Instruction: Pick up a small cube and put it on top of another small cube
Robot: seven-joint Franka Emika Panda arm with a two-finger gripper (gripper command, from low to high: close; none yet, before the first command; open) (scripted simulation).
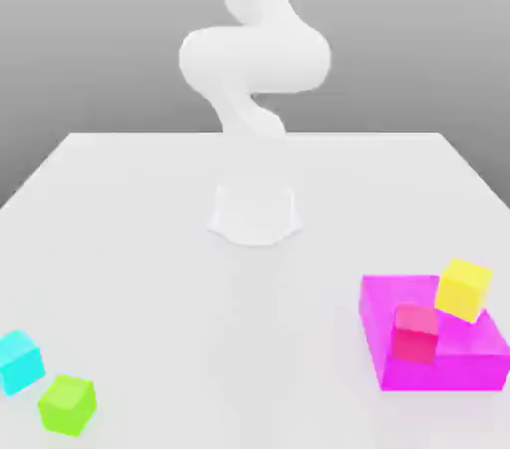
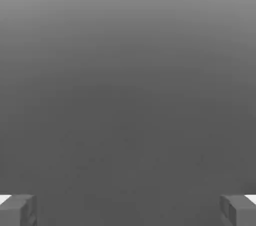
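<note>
Near edge of the pic, lower left: a green cube (image 1: 68, 404) sits on the white surface (image 1: 249, 337), turned at an angle, w/ a cyan cube (image 1: 19, 362) just beside it, a bit farther back & partly cut off by the frame's left edge. Lower right: a magenta block (image 1: 406, 290), wide & low, approx. box-shaped. A red cube (image 1: 414, 334) shows against the block's front part, toward its left side; can't tell if it's on top or sunk in. A yellow cube (image 1: 464, 290) is at the block's back right part, tilted, higher in the frame than the red one. No cube is stacked squarely on another. Farther back, mid-frame, the white arm's base (image 1: 255, 216) stands on the surface, w/ the arm (image 1: 255, 59) rising from it to the top edge, upper center. In the hand view, the pincer (image 2: 128, 211) is spread wide, its two fingers (image 2: 21, 211) at the bottom corners, nothing between them, w/ a plain gray background behind.
</note>
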